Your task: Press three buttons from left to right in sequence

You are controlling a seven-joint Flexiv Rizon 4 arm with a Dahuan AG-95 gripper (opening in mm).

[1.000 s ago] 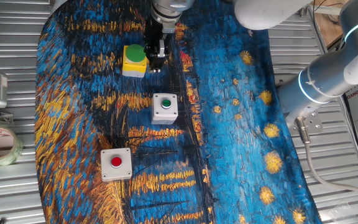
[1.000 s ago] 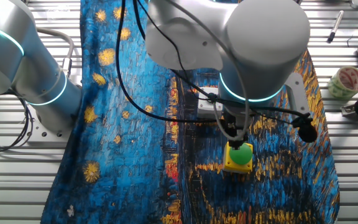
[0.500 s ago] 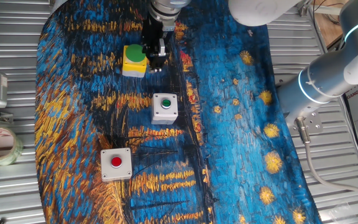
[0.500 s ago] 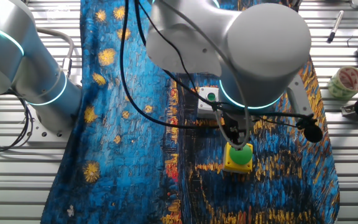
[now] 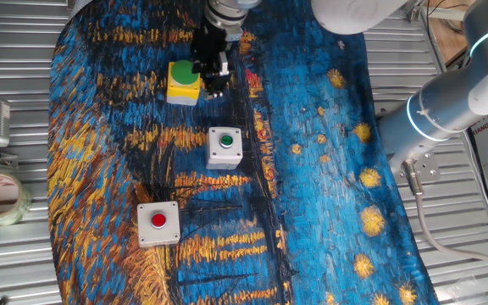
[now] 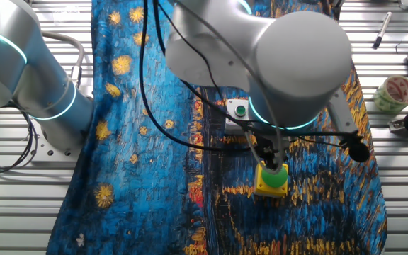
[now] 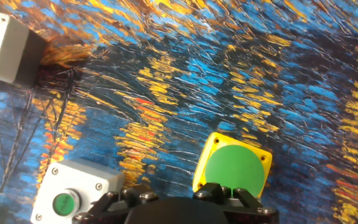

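Gripper point(image 5: 209, 74) is hovering right at the yellow box point(image 5: 182, 83), tip just beside/over the green dome point(image 7: 234, 171); contact isn't clear, and the jaws are apart. Yellow box is sitting at the far end of the row on the painted cloth point(image 5: 312, 169) covering the table. Judging: rigid plastic housing, light, likely sliding on soft cloth if pushed sideways, so pressing straight down on the dome centre; dome is big, smooth, springy. Nothing needs grasping. Farther along, the grey box with small green button point(image 5: 224, 146) is waiting mid-row, then the red-button box point(image 5: 158, 223), well apart.
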